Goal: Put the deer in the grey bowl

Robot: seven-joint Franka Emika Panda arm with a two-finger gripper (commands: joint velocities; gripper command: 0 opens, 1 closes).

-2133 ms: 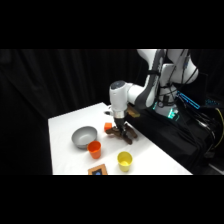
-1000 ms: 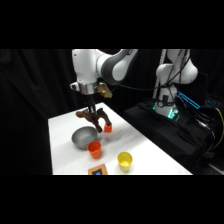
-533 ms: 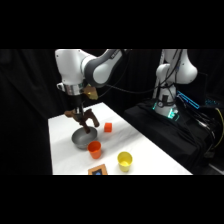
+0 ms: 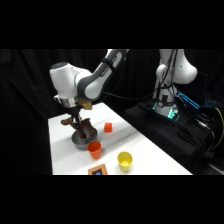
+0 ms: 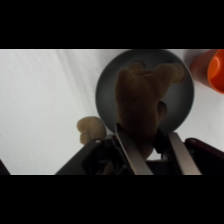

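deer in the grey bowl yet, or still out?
Out. The claw holds the deer above the grey bowl; in the side view it hangs over the bowl's rim, not resting inside.

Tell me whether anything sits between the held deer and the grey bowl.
Nothing visible does. The gripper holds the deer directly above the grey bowl, whose inside shows bare around the toy. The orange cup stands beside the bowl, off the path.
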